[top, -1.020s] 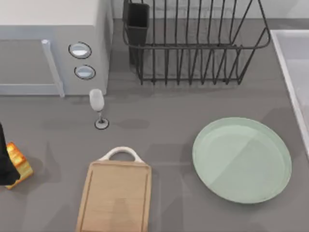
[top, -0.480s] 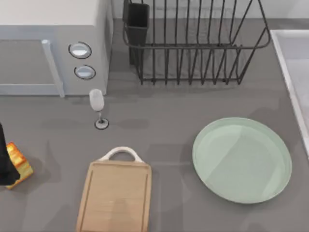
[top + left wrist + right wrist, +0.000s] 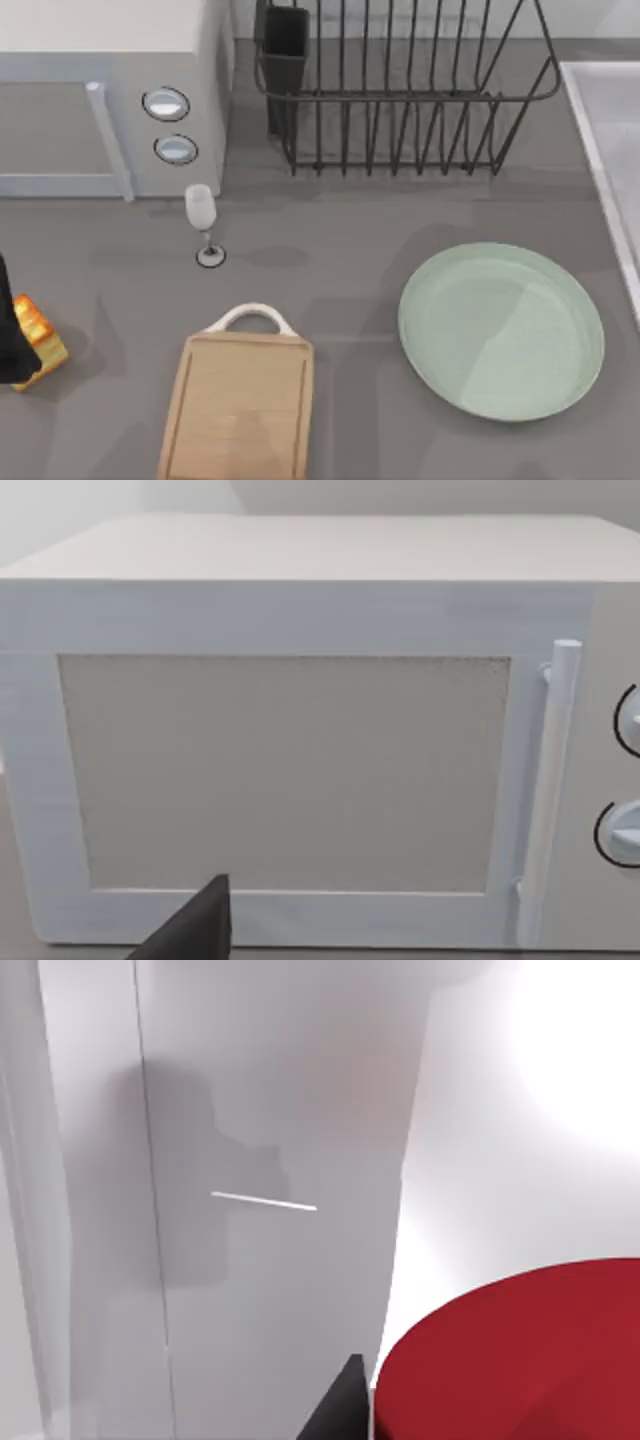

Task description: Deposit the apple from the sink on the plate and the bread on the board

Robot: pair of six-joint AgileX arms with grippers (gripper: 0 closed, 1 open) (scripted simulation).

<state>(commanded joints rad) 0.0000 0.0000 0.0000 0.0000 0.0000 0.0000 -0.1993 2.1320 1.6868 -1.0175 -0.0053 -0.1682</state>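
1. Rectangular light wooden cutting board (image 3: 240,405) with a white arched handle, lying at the near edge of the grey table (image 3: 330,290), nothing on it.
2. Large round pale mint-green plate (image 3: 500,330) with a shallow rim, to the board's right and apart from it, bare.
3. Small cube-like bread (image 3: 38,335) with a toasted golden-orange top, at the table's far left edge, well apart from the board; a dark part of the left arm's gripper (image 3: 12,345) stands against it. Whether its fingers are parted or closed on the bread cannot be told.
4. Clear wine glass (image 3: 203,222), upright, between the board's handle and the microwave.
5. White box-shaped microwave (image 3: 110,90) with two round dials, at the far left; the left wrist view faces its door (image 3: 290,770).
6. Black wire dish rack (image 3: 400,90), far centre.
7. White-rimmed pale grey sink (image 3: 600,140), at the right edge.
8. Plain bright red round apple (image 3: 520,1360), seen close in the right wrist view against the sink's pale wall, one dark fingertip (image 3: 340,1405) just beside it; the right gripper's grip cannot be told.
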